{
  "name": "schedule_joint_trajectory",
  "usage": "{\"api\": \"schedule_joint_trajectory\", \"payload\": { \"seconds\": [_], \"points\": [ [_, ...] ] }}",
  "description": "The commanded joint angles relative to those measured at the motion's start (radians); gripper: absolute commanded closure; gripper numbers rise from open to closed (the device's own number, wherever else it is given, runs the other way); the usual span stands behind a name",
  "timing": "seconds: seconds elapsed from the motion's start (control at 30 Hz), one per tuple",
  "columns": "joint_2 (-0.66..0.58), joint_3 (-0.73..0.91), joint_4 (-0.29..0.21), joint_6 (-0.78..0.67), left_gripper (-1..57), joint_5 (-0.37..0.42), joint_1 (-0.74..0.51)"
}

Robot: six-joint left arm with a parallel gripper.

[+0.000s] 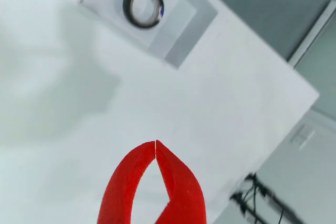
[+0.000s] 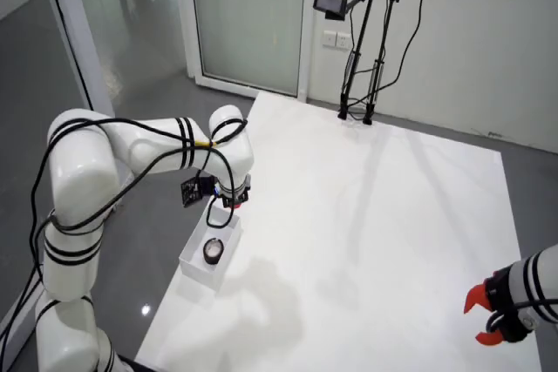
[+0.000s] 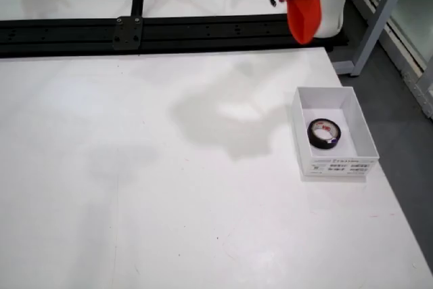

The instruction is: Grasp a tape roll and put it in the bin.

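A black tape roll (image 1: 143,6) lies flat inside the white open bin (image 1: 178,51), at the top of the wrist view. It also shows in the side view (image 2: 214,252) and the overhead view (image 3: 324,133), in the bin (image 2: 196,267) (image 3: 338,165) near the table's edge. My red gripper (image 1: 156,141) is shut with its tips touching and holds nothing. It hangs above the table, apart from the bin, and shows in the side view (image 2: 228,206) and the overhead view (image 3: 304,21).
A second arm's red gripper (image 2: 484,320) sits still at the lower right of the side view. A black tripod (image 2: 357,111) stands on the table's far edge. A black rail (image 3: 169,32) runs along the table in the overhead view. The table edge (image 1: 294,72) is close.
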Motion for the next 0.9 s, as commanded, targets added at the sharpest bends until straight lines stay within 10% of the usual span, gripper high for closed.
{"api": "schedule_joint_trajectory", "payload": {
  "seconds": [0.03, 0.53, 0.9],
  "points": [
    [-0.041, -0.11, 0.003, 0.003, 56.3, 0.056, -0.297],
    [0.05, -0.297, -0.012, 0.101, 56.2, 0.027, -0.502],
    [0.191, -0.501, -0.13, 0.319, 56.7, 0.015, -0.568]
  ]
}}
